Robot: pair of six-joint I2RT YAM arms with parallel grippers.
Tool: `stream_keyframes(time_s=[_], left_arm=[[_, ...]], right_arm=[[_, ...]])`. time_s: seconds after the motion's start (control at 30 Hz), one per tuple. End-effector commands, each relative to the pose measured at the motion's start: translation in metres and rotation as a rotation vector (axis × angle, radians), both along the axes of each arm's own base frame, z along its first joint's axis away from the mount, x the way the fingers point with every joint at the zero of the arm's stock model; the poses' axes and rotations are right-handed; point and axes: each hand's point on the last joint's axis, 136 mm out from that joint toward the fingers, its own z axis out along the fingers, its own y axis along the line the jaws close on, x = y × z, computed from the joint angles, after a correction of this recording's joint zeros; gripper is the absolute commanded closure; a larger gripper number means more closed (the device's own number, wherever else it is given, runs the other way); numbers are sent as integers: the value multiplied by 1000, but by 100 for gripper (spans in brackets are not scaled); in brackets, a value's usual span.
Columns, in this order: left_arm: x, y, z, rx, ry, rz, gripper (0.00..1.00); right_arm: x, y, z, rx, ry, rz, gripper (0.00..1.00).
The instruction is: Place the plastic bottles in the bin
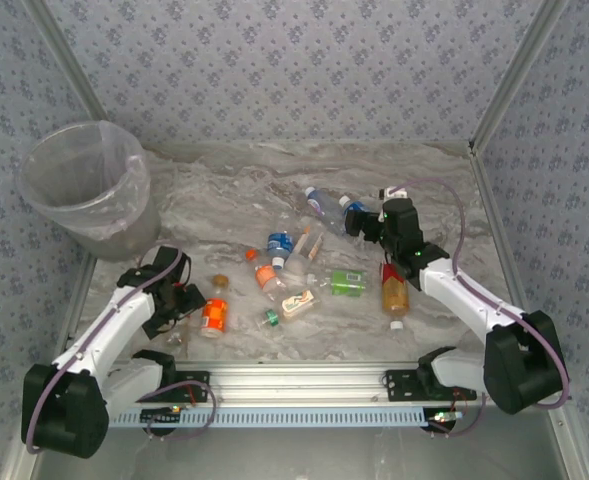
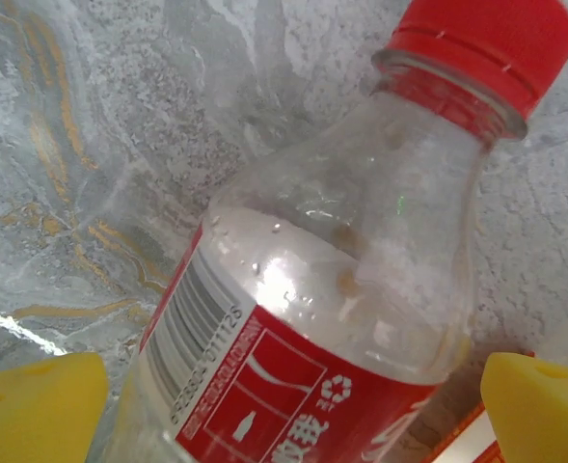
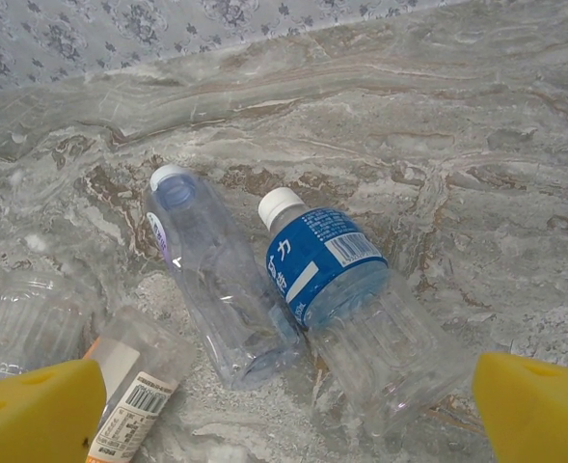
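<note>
Your left claw [image 2: 284, 415] and right claw [image 3: 284, 415] both gape empty; nothing is lifted yet.

The bin [image 1: 79, 185] stands at the far left corner of the desk [image 1: 224, 190], and the plastic bottles [image 1: 294, 270] lie strewn over its middle and right. The left claw, spread fully, straddles a red-label bottle [image 2: 361, 289] at its labelled body. If you close there, the slick round wall may squirt out. The right claw, equally wide, hovers above a blue-label bottle [image 3: 327, 265] that touches a clear bottle [image 3: 211, 280]. Here you could pinch both or knock one away.
</note>
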Motion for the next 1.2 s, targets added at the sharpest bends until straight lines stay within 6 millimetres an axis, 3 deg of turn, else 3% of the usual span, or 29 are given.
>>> stream_keyframes(time_s=[0.0, 0.3, 0.43, 0.6, 0.7, 0.87, 0.97, 1.17], left_arm=[[8, -4, -5, -11, -26, -10, 1], [17, -15, -25, -60, -33, -65, 7], [12, -16, -33, -61, 2, -82, 18], [18, -18, -28, -64, -17, -113, 32], [32, -22, -16, -78, -97, -129, 38], [38, -24, 7, -93, -162, -127, 44], [47, -28, 32, -108, -235, -149, 47], [76, -53, 97, -219, -499, -260, 54]], right_arm=[[9, 5, 17, -4, -36, -3, 0], [8, 8, 18, -17, -41, 3, 0], [8, 8, 22, -25, -49, 3, 0], [9, 9, 25, -20, -55, 2, 0], [9, 10, 29, -5, -66, 1, 0], [9, 4, 34, -4, -76, -36, 0], [8, 2, 37, 0, -86, -47, 0], [7, 1, 38, 11, -90, -54, 0]])
